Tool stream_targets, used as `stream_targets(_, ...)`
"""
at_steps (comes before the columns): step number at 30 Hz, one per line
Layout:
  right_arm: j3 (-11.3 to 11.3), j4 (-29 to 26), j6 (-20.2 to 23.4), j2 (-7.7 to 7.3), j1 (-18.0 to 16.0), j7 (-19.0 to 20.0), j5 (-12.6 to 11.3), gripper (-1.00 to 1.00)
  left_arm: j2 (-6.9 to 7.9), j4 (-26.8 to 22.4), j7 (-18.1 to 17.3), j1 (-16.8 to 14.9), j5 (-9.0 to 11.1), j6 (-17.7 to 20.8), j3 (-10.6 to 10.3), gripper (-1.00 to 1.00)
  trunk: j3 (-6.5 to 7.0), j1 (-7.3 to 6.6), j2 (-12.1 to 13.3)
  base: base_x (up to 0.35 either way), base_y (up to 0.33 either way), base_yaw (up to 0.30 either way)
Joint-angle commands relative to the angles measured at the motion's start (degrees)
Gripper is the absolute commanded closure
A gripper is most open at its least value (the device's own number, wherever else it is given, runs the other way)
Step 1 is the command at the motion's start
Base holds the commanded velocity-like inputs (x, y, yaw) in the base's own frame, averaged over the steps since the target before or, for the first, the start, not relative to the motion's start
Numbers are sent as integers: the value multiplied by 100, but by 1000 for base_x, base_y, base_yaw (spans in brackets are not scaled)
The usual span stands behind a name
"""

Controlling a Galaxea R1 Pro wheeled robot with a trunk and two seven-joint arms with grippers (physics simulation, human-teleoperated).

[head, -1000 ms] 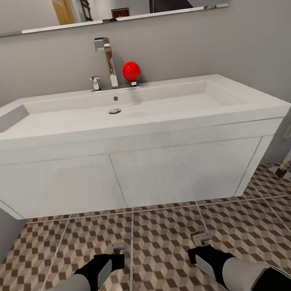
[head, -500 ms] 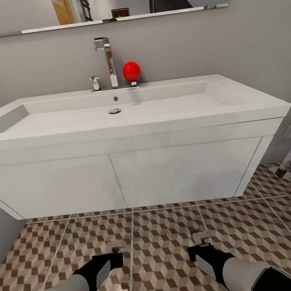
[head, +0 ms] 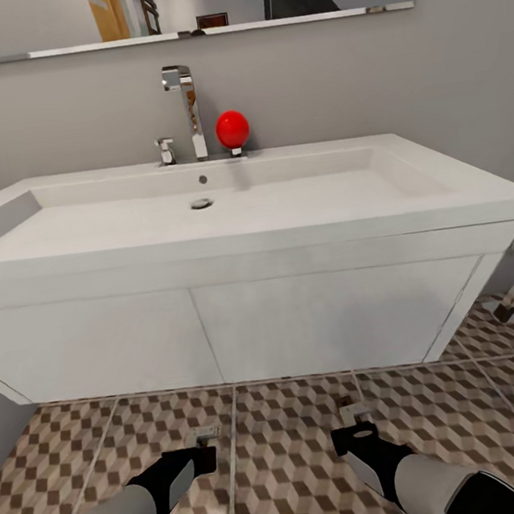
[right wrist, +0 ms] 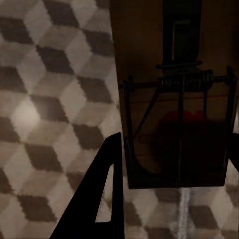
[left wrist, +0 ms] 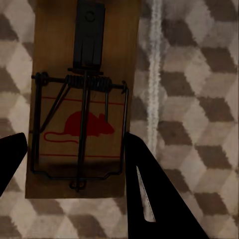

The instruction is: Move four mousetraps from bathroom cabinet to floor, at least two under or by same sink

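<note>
The robot stands facing the sink (head: 226, 204), a wide white basin with a chrome tap (head: 187, 108) and a red ball (head: 233, 129) behind it, on a white two-door vanity (head: 218, 331); both arms reach low over the bathroom floor (head: 294, 414) with its brown and beige cube tiles. The left hand (head: 204, 437) pinches a mousetrap (left wrist: 82, 94) between its dark fingers (left wrist: 149, 199); the tan wooden board carries a coiled spring, a black wire bail and a red mouse printed on its face, and it hangs above the tiles beside a pale grout line. The right hand (head: 352, 415) likewise clamps a second mousetrap (right wrist: 174, 99), darker in shadow, its spring and wire frame plain, the red print faint; both boards are held just in front of the vanity.
</note>
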Motion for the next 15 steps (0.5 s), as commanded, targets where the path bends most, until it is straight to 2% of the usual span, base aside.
stream_targets(1,49,-7,27,1,-2,-19,-48,100,2,-10,22,-3,55,27,-48,100,-4,2,-1,331,0,0)
stream_targets(8,49,-4,27,3,-1,-19,-56,100,3,-10,22,-5,56,22,-48,100,-4,2,-1,306,0,0)
stream_targets(15,49,-4,26,3,1,-19,-56,100,3,-10,22,-5,60,19,-48,100,-4,2,-1,45,0,0)
